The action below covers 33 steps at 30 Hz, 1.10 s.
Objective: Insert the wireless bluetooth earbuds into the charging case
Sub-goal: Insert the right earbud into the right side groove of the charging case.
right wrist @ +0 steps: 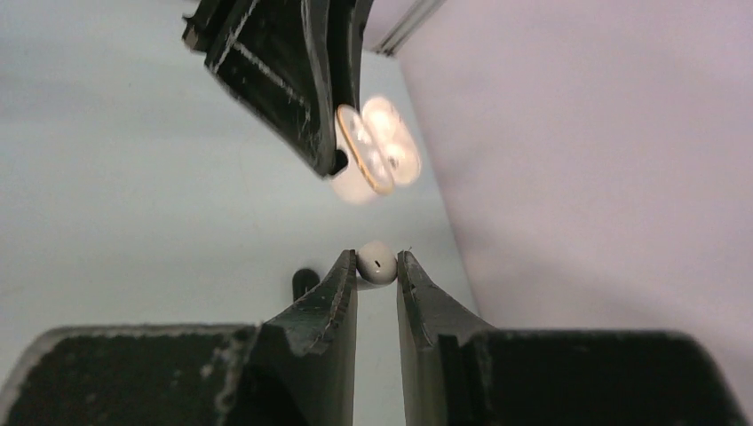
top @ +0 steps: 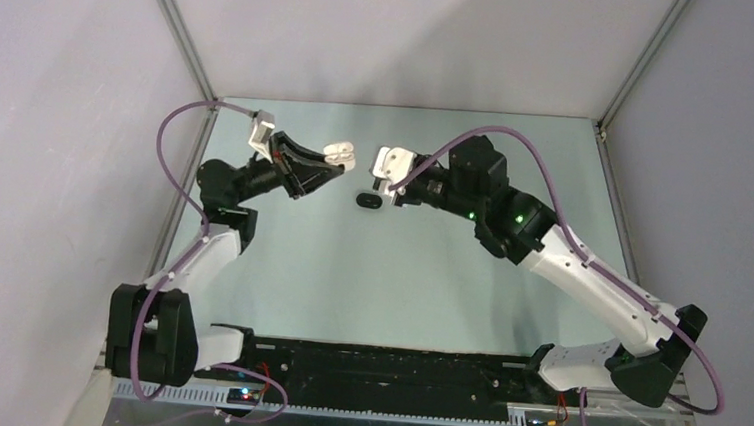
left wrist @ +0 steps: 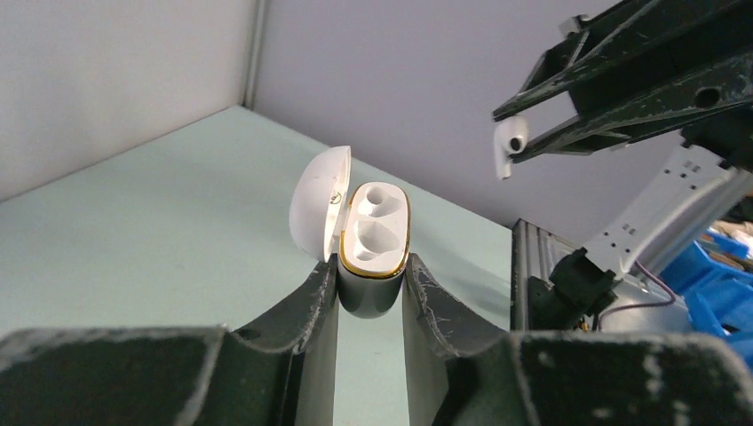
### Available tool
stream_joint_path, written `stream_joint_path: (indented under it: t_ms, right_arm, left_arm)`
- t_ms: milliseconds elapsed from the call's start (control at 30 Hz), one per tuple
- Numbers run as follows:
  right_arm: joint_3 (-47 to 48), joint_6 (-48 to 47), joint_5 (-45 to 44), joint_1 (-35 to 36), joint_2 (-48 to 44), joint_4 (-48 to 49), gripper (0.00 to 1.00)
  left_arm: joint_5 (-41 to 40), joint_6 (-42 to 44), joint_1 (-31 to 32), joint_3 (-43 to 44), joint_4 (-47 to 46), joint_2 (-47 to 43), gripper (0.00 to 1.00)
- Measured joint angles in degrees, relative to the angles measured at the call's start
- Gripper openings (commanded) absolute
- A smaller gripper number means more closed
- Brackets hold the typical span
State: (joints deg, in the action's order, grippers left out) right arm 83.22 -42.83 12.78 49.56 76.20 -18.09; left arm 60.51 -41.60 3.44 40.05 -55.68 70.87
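Two case [left wrist: 373,295] wells [left wrist: 376,238] (left wrist)

One earbud [right wrist: 376,264], one charging case [left wrist: 377,240], one black oval object [top: 368,200].

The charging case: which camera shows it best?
The left wrist view: the charging case sits close, sharp, lid open, both sockets empty. The right wrist view shows it glared and blurred; the top view, tiny.
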Motion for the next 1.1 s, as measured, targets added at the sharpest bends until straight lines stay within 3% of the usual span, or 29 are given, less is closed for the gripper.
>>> stream_joint_path:
  t_ms: [200,433,1100]
  right_arm:
    - [-4.6,-2.8,-9.4,7.7,-1.1,8.8,0.0]
    - [-5.9,-5.3,-14.7,11.1,-1.2,13.1,0.0]
    - [-6.0,-5.9,-16.6,14.6,-1.8,16.5,0.0]
  left_arm:
    - [0.4,-2.0,3.5,-2.2,-4.7,-3.7,0.0]
    - [2.6,-3.0,4.8,-3.8,-5.8,-6.8,0.0]
    - [4.2,-2.4,6.1,-4.8,-3.5,-9.9,0.0]
